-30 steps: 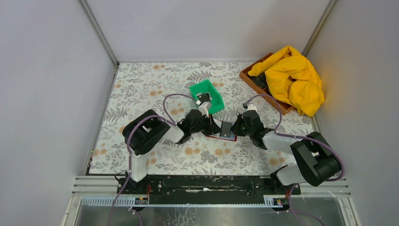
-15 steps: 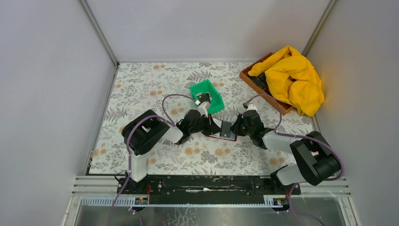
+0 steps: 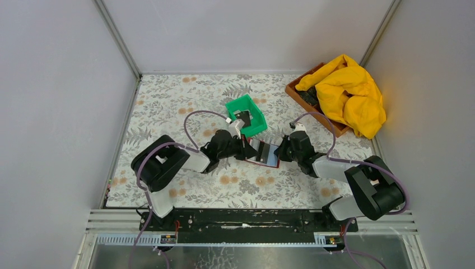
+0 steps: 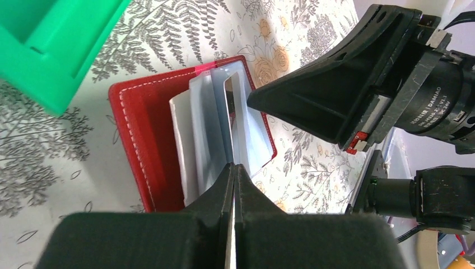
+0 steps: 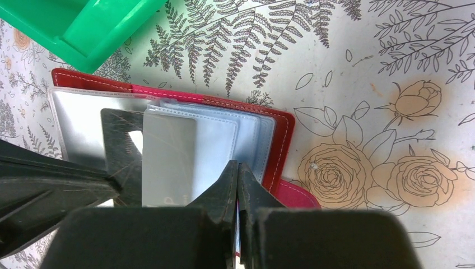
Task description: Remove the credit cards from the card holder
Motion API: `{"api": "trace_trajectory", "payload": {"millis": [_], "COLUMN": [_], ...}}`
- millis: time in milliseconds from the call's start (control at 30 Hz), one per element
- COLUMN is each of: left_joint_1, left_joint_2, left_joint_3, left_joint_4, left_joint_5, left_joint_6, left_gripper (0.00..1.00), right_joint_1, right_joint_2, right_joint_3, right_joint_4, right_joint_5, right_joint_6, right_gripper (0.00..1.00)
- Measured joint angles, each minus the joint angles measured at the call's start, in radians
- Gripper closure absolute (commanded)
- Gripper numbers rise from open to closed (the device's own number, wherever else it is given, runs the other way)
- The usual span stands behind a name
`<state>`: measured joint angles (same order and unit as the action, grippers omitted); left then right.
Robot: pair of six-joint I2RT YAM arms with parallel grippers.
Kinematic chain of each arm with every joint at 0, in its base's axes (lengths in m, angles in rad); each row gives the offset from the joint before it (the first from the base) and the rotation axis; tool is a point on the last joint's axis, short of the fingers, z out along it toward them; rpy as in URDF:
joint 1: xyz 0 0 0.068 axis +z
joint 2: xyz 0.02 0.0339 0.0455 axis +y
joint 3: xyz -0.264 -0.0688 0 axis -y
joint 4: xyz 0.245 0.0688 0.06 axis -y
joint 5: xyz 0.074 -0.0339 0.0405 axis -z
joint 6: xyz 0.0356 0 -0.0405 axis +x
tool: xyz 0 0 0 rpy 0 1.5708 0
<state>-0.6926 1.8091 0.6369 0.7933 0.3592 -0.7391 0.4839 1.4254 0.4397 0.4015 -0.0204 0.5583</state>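
The dark red card holder (image 3: 269,158) lies open on the floral table between my two grippers, its pale blue-grey sleeves fanned out (image 5: 224,134). My left gripper (image 3: 245,150) (image 4: 233,167) is shut on the edge of a black credit card (image 5: 119,147), which sticks partway out of a sleeve toward the left. The rest of the card (image 5: 168,162) shows grey through the frosted sleeve. My right gripper (image 3: 280,152) (image 5: 238,166) is shut on the sleeve pages at the card holder's right side, by the red cover (image 5: 282,140).
A green plastic bin (image 3: 249,112) stands just behind the card holder, with a small dark flat thing inside. At the back right is a brown box (image 3: 297,89) with a yellow cloth (image 3: 350,92) heaped over it. Grey walls close in both sides.
My left gripper has drawn back to the left, sliding the black card partway out of the card holder. The right gripper has held its place.
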Motion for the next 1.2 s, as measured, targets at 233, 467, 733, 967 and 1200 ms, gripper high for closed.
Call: {"api": "trace_trajectory", "payload": {"millis": [233, 467, 733, 967, 1200], "left_joint_1": [0.021, 0.048, 0.08, 0.108, 0.111], "left_joint_2": [-0.05, -0.142, -0.291, -0.303, -0.296], "left_joint_3": [-0.02, -0.046, -0.071, -0.128, -0.154], "left_joint_4": [-0.052, -0.114, -0.14, -0.1, 0.066], "left_joint_5": [-0.007, -0.009, 0.0, 0.061, 0.161], "left_joint_6": [0.039, 0.064, 0.08, 0.028, -0.059], "left_gripper": [1.0, 1.0, 1.0, 1.0, 1.0], "right_joint_1": [-0.001, -0.001, -0.003, -0.007, -0.009], "right_joint_2": [0.006, 0.006, -0.064, -0.283, -0.416], "right_joint_3": [0.0, 0.0, -0.065, -0.175, -0.185], "right_joint_4": [0.008, 0.009, 0.033, 0.15, 0.255], "right_joint_5": [-0.001, -0.001, -0.035, -0.17, -0.325], "right_joint_6": [0.0, 0.0, 0.0, 0.005, 0.011], "right_gripper": [1.0, 1.0, 1.0, 0.47, 0.39]}}
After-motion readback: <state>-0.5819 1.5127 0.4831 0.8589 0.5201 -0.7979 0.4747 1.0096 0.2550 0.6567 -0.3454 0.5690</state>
